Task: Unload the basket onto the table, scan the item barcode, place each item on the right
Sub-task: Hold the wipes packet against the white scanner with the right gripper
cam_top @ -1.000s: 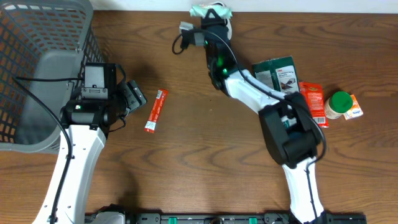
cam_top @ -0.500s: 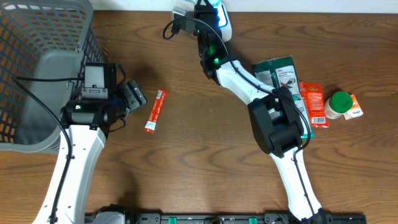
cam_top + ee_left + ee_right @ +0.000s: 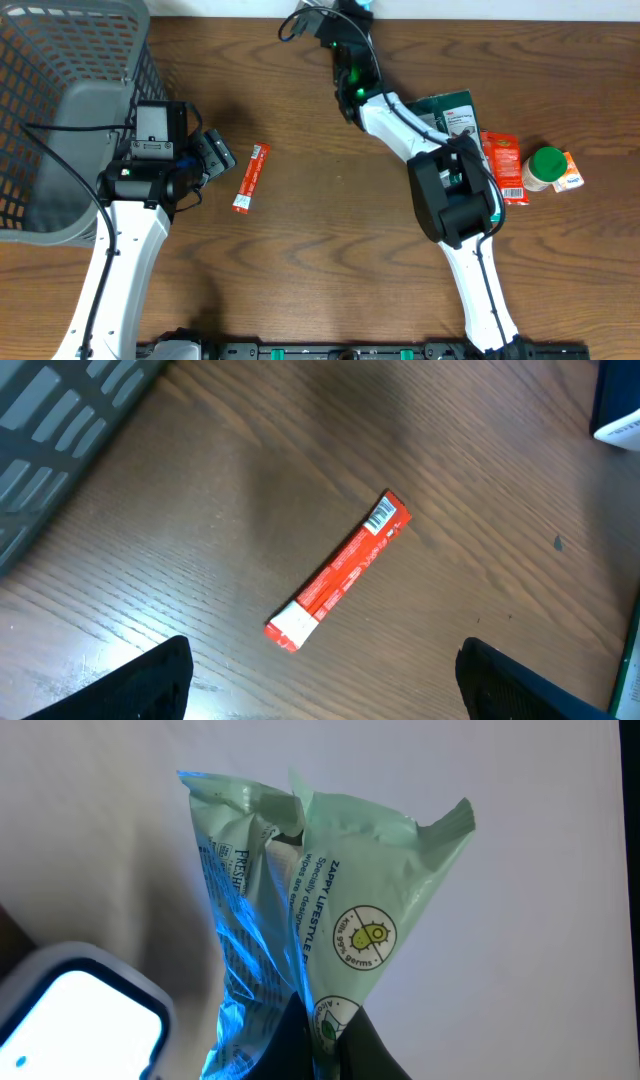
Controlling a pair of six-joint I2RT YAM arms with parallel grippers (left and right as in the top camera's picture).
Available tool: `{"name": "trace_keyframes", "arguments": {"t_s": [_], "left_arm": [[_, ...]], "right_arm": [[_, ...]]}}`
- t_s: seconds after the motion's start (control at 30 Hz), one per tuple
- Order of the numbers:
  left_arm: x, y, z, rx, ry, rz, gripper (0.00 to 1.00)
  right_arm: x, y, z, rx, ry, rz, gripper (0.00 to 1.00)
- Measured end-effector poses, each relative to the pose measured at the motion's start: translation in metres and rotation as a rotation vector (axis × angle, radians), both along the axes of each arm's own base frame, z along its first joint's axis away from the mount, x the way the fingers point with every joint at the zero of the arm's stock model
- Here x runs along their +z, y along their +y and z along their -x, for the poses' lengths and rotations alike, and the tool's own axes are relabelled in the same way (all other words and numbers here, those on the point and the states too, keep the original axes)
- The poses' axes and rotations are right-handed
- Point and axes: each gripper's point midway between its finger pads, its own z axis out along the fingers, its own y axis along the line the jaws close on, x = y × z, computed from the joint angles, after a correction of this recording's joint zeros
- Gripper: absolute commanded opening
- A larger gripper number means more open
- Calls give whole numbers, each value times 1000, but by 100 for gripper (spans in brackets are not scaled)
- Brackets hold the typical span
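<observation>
While your right hand [image 3: 322, 1038] pinches the lower end of the pale green wipes packet [image 3: 340, 890] tight at the far edge of the surface [image 3: 320, 270], the packet sits just right of the lit white scanner [image 3: 75, 1015], with blue light across its left side. Your left hand [image 3: 214, 156] hovers wide and empty on the left beside the grey basket [image 3: 60, 70]. A red stick packet [image 3: 340, 572] lies flat on the wood just to its right.

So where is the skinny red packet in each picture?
Overhead: red packet left of centre.
Left wrist: red packet in the middle, lying slanted.
Right wrist: not in it.
Shared landmark: grey basket, on the left in overhead, top-left corner in left wrist.
</observation>
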Motion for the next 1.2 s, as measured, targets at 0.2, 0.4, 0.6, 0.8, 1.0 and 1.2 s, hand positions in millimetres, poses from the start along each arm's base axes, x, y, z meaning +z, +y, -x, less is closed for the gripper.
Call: {"name": "trace_keyframes", "arguments": {"t_s": [0.2, 0.4, 0.6, 0.8, 1.0, 1.2], "left_arm": [[0, 0, 0, 0, 0, 0, 85], [0, 0, 0, 0, 0, 0, 85], [0, 0, 0, 0, 0, 0, 85], [0, 0, 0, 0, 0, 0, 85], [0, 0, 0, 0, 0, 0, 85], [0, 0, 0, 0, 0, 0, 85]], "right_arm": [[-4, -1, 0, -3, 16, 9, 1], [-22, 2, -3, 10, 24, 81, 1], [-75, 4, -8, 8, 26, 232, 1], [-80, 5, -8, 5, 21, 262, 1], [-80, 6, -7, 1, 20, 265, 1], [-60, 1, -7, -33, -56, 202, 1]]}}
